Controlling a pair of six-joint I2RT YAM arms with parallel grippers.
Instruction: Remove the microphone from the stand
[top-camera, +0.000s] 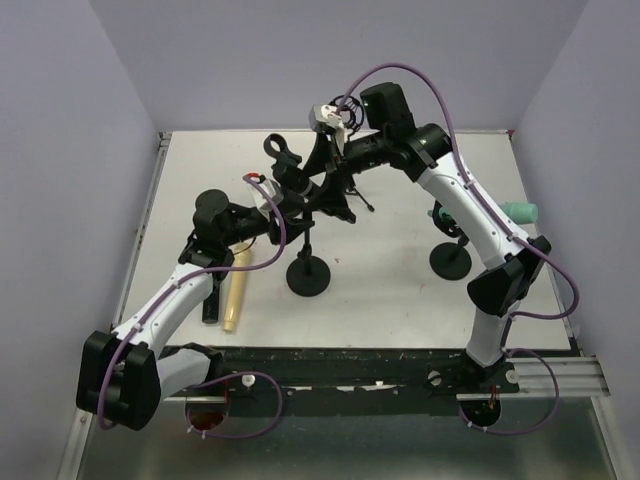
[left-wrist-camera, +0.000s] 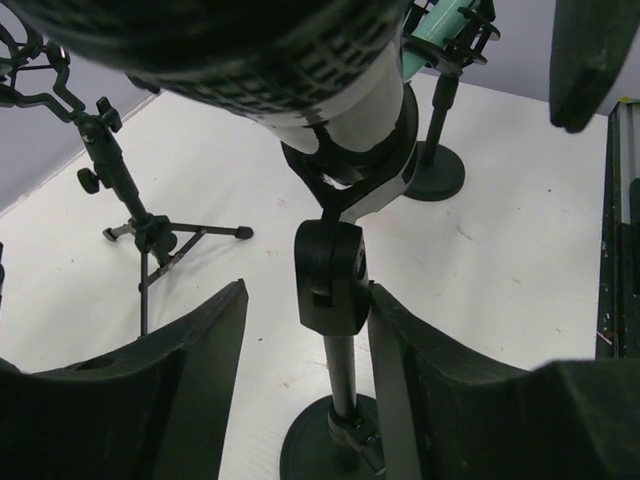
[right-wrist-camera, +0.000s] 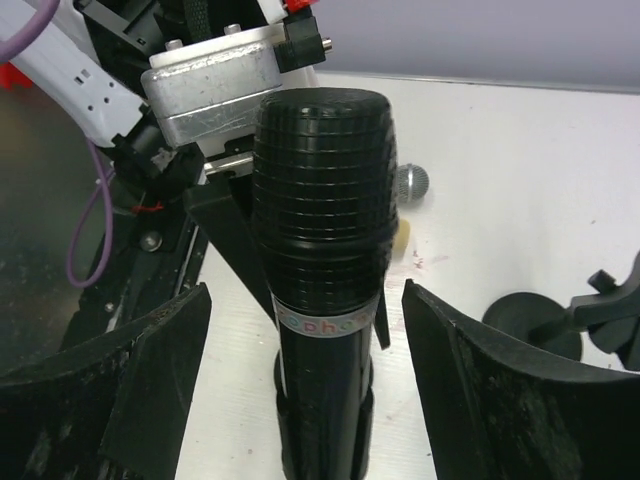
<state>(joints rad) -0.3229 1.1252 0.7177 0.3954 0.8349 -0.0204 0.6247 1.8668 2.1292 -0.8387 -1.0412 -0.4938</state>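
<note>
The black microphone (right-wrist-camera: 322, 240), with a mesh head and a white lettered band, sits in the clip (left-wrist-camera: 352, 182) of a round-based stand (top-camera: 308, 275). My right gripper (right-wrist-camera: 306, 300) is open around the microphone's body, with a gap on each side. Lower down, my left gripper (left-wrist-camera: 308, 300) straddles the stand's black swivel joint (left-wrist-camera: 330, 275). Its right finger (left-wrist-camera: 420, 370) touches the joint while its left finger (left-wrist-camera: 190, 380) stands apart, so it is open. In the top view both grippers meet at mid-table, the left (top-camera: 292, 203) and the right (top-camera: 335, 180).
A tripod stand (left-wrist-camera: 140, 230) stands behind. A teal microphone (top-camera: 520, 211) sits on another round-based stand (top-camera: 450, 262) at the right. A beige microphone (top-camera: 238, 290) and a black one (top-camera: 212, 300) lie at the front left.
</note>
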